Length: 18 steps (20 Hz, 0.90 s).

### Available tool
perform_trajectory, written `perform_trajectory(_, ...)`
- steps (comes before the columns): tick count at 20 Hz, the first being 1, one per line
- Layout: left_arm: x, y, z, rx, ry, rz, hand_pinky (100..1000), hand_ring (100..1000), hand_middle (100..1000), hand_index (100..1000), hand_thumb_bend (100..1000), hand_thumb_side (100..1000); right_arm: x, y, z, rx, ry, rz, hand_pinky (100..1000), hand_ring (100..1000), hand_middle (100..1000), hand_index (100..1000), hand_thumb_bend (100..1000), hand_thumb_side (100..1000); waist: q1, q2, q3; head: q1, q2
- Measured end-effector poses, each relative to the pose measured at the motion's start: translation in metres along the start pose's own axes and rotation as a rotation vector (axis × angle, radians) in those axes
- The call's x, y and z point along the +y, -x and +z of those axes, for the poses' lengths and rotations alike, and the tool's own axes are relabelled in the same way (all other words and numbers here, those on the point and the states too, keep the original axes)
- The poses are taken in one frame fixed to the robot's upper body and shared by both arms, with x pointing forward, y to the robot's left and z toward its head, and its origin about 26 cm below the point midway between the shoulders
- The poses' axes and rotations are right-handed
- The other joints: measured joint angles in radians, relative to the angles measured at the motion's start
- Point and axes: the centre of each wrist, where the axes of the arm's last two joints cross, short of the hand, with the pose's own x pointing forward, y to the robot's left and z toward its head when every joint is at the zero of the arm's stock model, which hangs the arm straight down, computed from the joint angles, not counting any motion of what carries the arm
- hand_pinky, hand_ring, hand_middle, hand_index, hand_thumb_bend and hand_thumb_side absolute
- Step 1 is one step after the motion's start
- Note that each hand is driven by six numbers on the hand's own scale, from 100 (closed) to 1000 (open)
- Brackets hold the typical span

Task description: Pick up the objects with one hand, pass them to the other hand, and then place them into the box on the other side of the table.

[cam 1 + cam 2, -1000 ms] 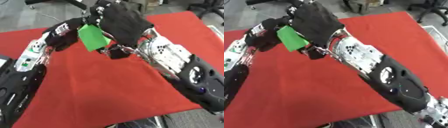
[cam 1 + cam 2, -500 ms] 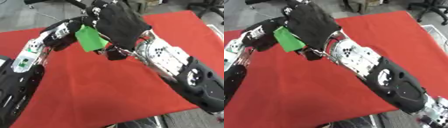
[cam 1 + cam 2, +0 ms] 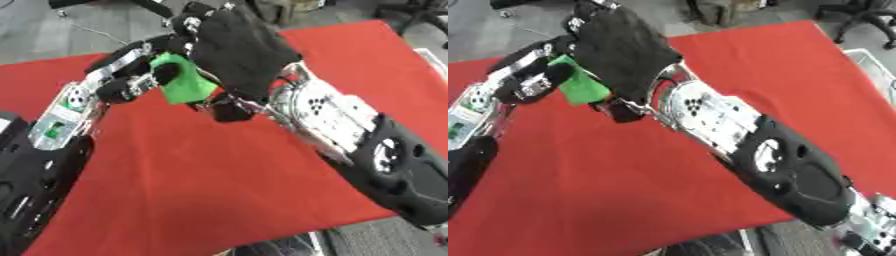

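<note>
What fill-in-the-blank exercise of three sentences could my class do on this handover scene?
1. The flat object between the two hands is ____ in colour.
2. The cloth on the table is ____.
3. The back of the right hand is covered in ____ fabric, and the left hand meets it at the object.

Missing words: green; red; black

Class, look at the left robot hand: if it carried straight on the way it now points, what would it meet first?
Most likely the right robot hand, which sits just beyond the green object the left robot hand meets; depth is unclear.
</note>
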Motion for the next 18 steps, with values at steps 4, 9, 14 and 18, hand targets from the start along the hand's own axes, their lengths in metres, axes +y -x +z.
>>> perform_trajectory(4,-0.006,0.006,0.001,-0.003,-0.02,-0.075,804,600,576,800,100,452,0.004,-0.001,0.001,-0.002,-0.017,-0.003,100,758,520,539,156,100,0.0,0.0,0.0,0.0,0.0)
perform_trajectory(9,-0.008,0.009,0.002,0.007,-0.016,-0.105,728,447,387,644,100,413,0.007,-0.003,0.001,-0.005,-0.028,-0.003,100,757,519,538,144,100,0.0,0.001,0.0,0.0,0.0)
perform_trajectory(14,-0.009,0.014,0.004,0.018,-0.023,-0.094,681,318,201,480,100,401,0.009,-0.003,0.001,-0.005,-0.034,-0.005,100,757,524,545,177,100,0.0,0.001,0.001,0.0,0.0)
perform_trajectory(18,-0.01,0.017,0.004,0.024,-0.03,-0.059,668,283,147,437,100,416,0.011,-0.003,0.001,-0.003,-0.041,-0.004,100,758,560,630,390,100,0.0,0.002,0.001,-0.001,0.0)
